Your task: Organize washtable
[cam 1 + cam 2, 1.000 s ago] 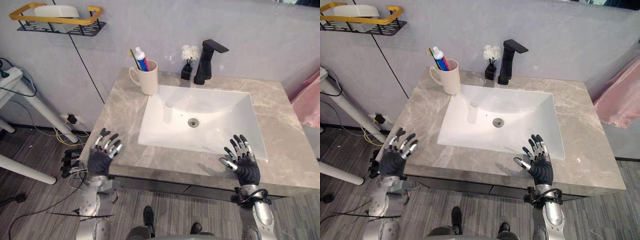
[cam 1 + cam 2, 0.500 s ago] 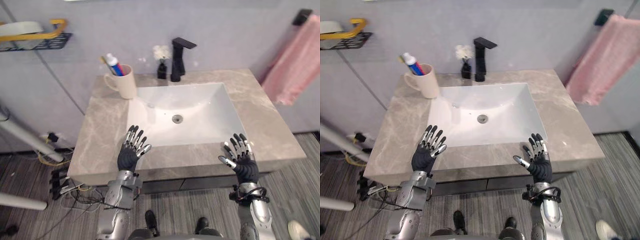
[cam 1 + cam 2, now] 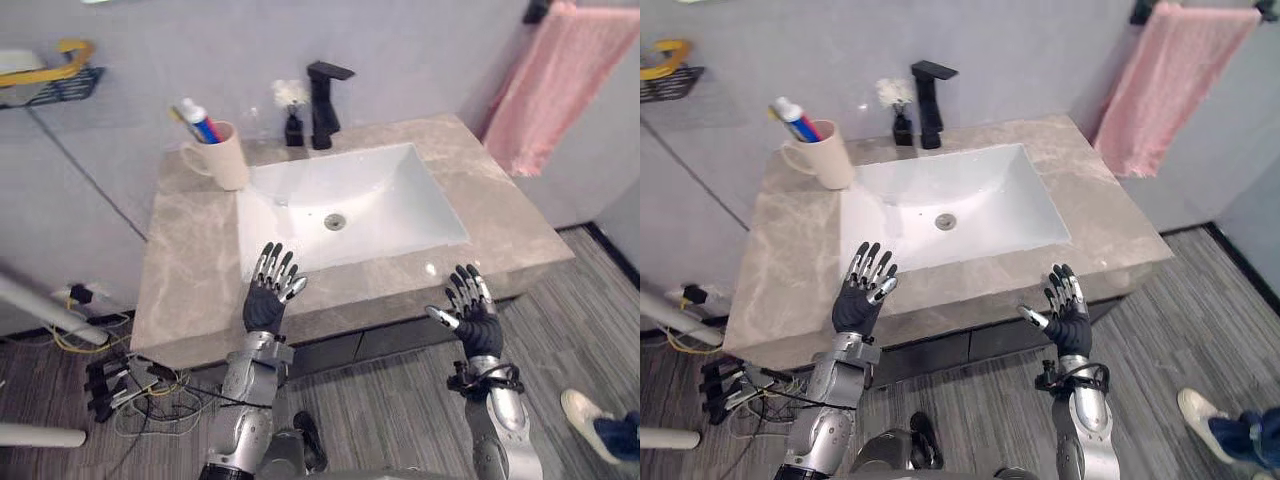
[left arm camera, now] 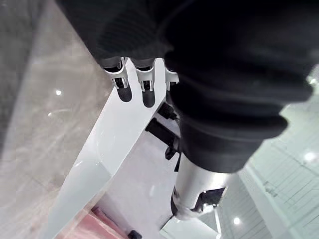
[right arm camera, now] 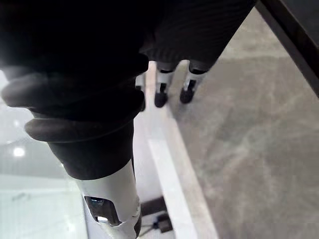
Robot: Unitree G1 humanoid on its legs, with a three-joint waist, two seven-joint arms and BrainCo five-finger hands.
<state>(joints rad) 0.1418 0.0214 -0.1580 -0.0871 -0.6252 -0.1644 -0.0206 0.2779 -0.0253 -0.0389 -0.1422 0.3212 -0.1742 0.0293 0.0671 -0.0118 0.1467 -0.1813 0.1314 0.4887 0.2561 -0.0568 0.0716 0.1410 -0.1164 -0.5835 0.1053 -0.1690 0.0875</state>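
Wall shelf point(image 3: 48, 76) cut off at the left edge; lower end of toothpaste tube point(image 3: 201, 123) hidden inside mug point(image 3: 226, 162).

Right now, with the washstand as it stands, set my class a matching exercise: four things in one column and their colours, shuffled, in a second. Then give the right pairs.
Things:
1. mug
2. tap
3. towel
4. shelf rail

Colours:
A. black
B. yellow
C. cream
D. pink

Pairs: 1-C, 2-A, 3-D, 4-B.
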